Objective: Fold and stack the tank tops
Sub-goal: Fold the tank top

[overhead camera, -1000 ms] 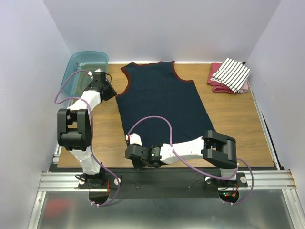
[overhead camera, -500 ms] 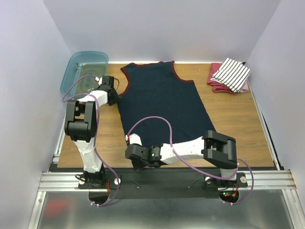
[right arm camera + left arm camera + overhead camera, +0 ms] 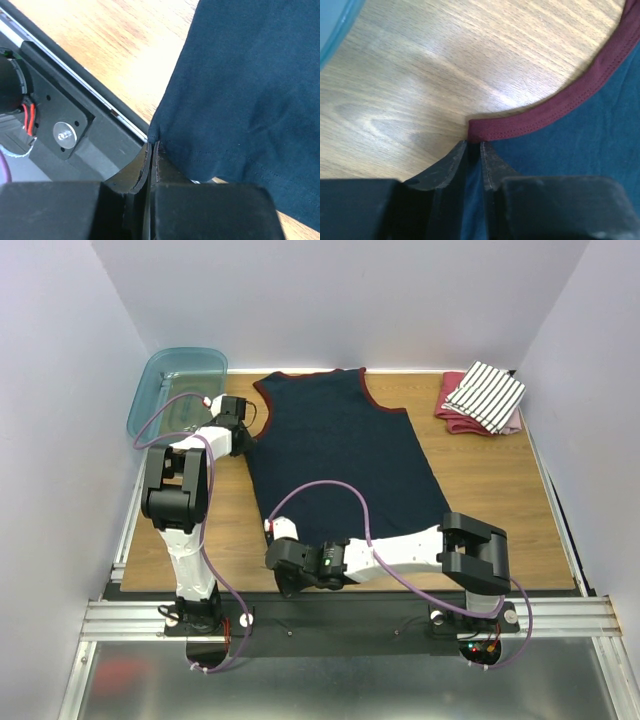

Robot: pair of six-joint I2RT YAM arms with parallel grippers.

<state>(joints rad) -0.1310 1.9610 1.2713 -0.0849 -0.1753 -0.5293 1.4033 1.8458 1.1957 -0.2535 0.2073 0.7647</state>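
- Sitting just left of and beyond the left gripper (image 3: 243, 429) is a teal bin (image 3: 165, 390); well off to its right, a striped top (image 3: 486, 392) lies folded on a pink cloth (image 3: 446, 411).
- A second ago the left gripper was beside the bin; it has come down and now closes on the navy top (image 3: 340, 455) at its red-edged armhole corner, fingers almost together.
- The right gripper (image 3: 276, 531) hasn't moved, clamped tight on the hem corner.
- The navy top lies flat on the table (image 3: 500, 500) between the two grippers, neck away from them, its length running far to near.

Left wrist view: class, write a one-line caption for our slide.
Left fingers close on the navy tank top at its red-trimmed armhole corner, flat on the wooden table.
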